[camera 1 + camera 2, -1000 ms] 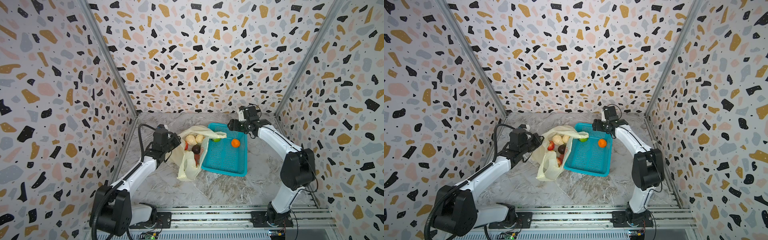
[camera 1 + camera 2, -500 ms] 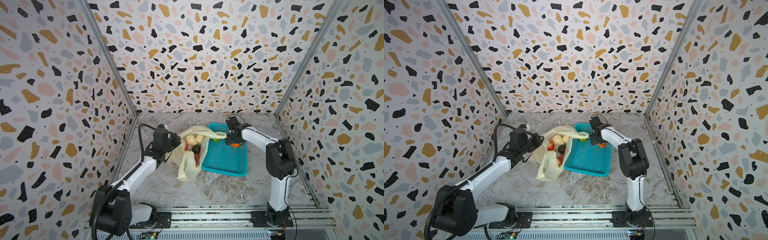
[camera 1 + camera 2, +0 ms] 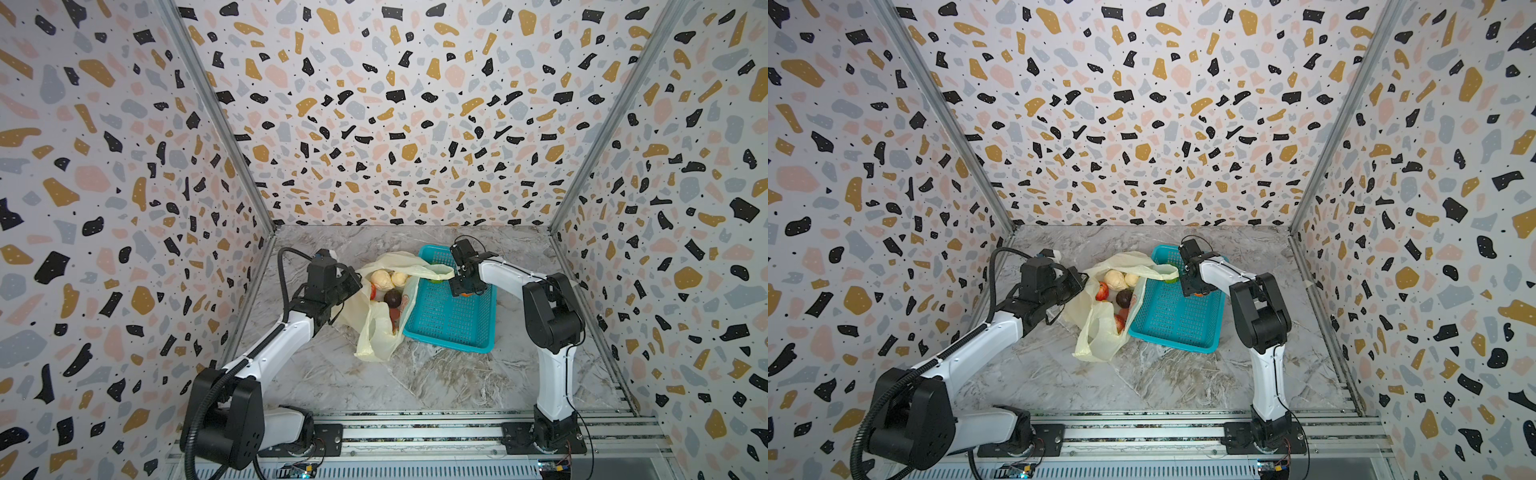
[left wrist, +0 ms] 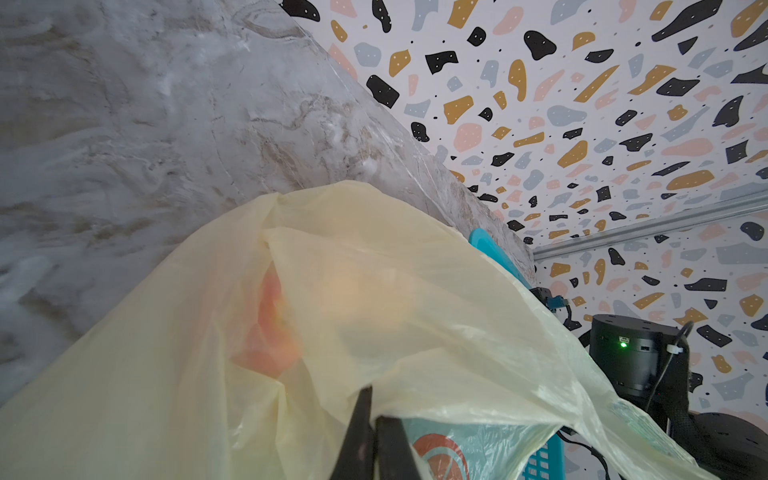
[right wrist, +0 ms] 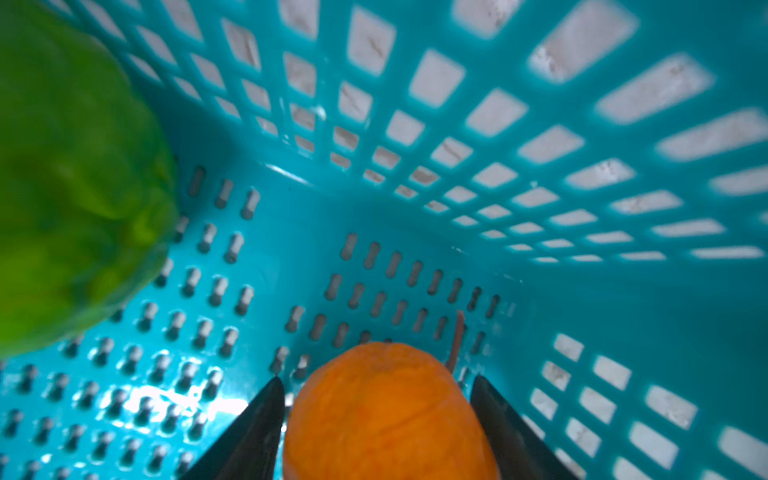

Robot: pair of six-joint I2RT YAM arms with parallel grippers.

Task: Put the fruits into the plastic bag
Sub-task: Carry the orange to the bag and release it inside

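Observation:
The pale-yellow plastic bag (image 3: 374, 332) (image 3: 1096, 340) (image 4: 374, 291) lies open left of the teal basket. My left gripper (image 3: 357, 284) (image 4: 374, 399) is shut on the bag's rim and holds it up. Inside the bag lie two cream lumps (image 3: 381, 279), a dark round fruit (image 3: 392, 298) and red fruits (image 3: 1101, 291). My right gripper (image 3: 465, 291) (image 5: 376, 378) is down in the basket, its jaws closed against both sides of the orange fruit (image 5: 386, 415), which rests on the basket floor. A green fruit (image 5: 75, 187) (image 3: 435, 280) lies beside it, partly under the bag's handle.
The teal mesh basket (image 3: 446, 348) (image 3: 1167, 343) (image 5: 498, 145) stands on the marble table, right of the bag. Patterned walls close in the back and both sides. The arm bases sit on a rail at the front.
My right gripper came from above the basket's far corner down into the basket, and its jaws narrowed round the orange fruit. The left gripper and the bag have not moved.

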